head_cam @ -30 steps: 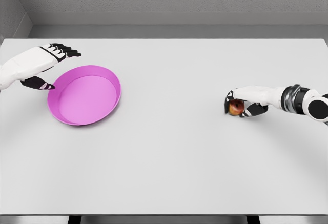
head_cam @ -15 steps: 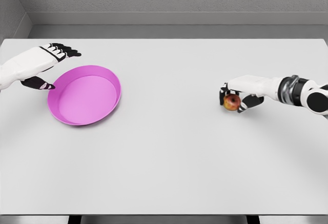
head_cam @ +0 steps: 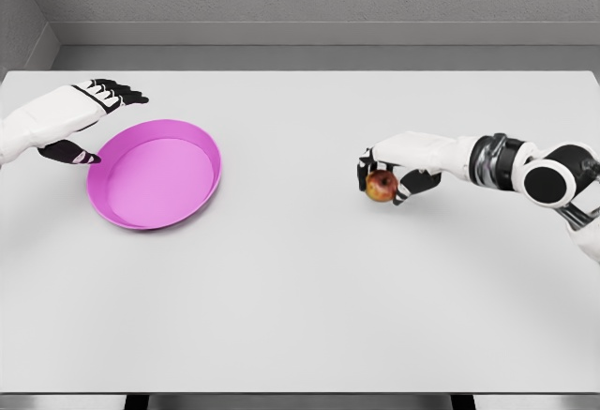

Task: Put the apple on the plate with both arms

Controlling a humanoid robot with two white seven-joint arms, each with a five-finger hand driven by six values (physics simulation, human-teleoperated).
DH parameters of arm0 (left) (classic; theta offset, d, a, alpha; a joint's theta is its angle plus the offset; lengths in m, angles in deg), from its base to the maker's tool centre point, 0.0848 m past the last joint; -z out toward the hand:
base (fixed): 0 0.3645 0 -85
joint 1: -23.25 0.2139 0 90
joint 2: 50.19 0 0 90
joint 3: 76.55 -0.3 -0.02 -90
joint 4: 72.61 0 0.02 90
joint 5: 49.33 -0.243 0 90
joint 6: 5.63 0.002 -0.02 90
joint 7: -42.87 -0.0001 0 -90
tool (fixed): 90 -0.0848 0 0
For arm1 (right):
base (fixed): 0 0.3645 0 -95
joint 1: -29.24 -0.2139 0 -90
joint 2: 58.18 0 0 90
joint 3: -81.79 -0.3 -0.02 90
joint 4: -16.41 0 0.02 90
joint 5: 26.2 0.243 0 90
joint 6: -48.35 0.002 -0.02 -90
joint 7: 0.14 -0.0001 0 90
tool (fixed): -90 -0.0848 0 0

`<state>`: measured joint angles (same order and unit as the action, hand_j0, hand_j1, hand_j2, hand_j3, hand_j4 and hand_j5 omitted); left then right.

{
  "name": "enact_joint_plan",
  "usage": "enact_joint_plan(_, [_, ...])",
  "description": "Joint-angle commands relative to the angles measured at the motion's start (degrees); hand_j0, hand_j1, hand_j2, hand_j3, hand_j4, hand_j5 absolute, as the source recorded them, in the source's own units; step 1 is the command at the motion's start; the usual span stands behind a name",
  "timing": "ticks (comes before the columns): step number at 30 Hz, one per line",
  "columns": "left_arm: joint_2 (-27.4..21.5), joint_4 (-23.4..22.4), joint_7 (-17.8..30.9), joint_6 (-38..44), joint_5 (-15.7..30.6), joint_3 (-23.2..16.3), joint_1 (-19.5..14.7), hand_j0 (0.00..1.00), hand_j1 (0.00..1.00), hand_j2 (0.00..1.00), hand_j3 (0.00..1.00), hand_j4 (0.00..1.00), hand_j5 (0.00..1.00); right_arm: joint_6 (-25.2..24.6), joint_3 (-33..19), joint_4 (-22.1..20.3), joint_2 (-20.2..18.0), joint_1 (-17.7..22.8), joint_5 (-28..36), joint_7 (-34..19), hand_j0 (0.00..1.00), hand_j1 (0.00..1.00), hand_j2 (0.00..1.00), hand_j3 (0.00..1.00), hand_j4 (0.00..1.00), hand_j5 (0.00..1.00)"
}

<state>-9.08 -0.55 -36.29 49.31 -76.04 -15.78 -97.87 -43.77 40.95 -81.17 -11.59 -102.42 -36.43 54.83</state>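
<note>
Head view, from left to right: the left hand [head_cam: 80,119] sits at the far left of the white table [head_cam: 300,288], its fingers spread and holding nothing, with the thumb just at the left rim of the plate and the other fingers beyond its far-left edge. It looks placed to steady or take hold of the rim, though no firm grip shows. The pink plate [head_cam: 192,204] lies next, shallow and round, with nothing in it. A broad bare stretch of table separates it from the apple [head_cam: 381,186], which is held to the right of the middle, the right hand [head_cam: 398,166] curled around it from above and behind, fingers closed on the fruit. Whether the apple is clear of the tabletop or just grazing it cannot be told. As a judgement, the task is about midway: the fruit is grasped, but it is well apart from the plate, so the carry across and the release remain.
</note>
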Motion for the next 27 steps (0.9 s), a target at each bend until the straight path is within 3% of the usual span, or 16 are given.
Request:
enact_joint_plan(1, [-0.06,0.01,-0.03,0.05,0.43,0.05,0.00,1.00,1.00,1.00,1.00,1.00,1.00,0.01,-0.02,-0.33,1.31,0.00,0.13,0.03,0.44,0.44,0.44,0.44,0.44,0.44])
enact_joint_plan(12, [-0.06,0.01,-0.03,0.05,0.43,0.05,0.00,1.00,1.00,1.00,1.00,1.00,1.00,-0.17,0.59,-0.15,7.55,-0.88,0.13,0.03,0.44,0.44,0.44,0.44,0.44,0.44])
enact_joint_plan(27, [-0.15,0.18,-0.03,0.05,0.43,0.05,0.00,1.00,1.00,1.00,1.00,1.00,1.00,-0.17,1.03,0.11,11.77,-1.32,0.04,0.03,0.44,0.44,0.44,0.44,0.44,0.44])
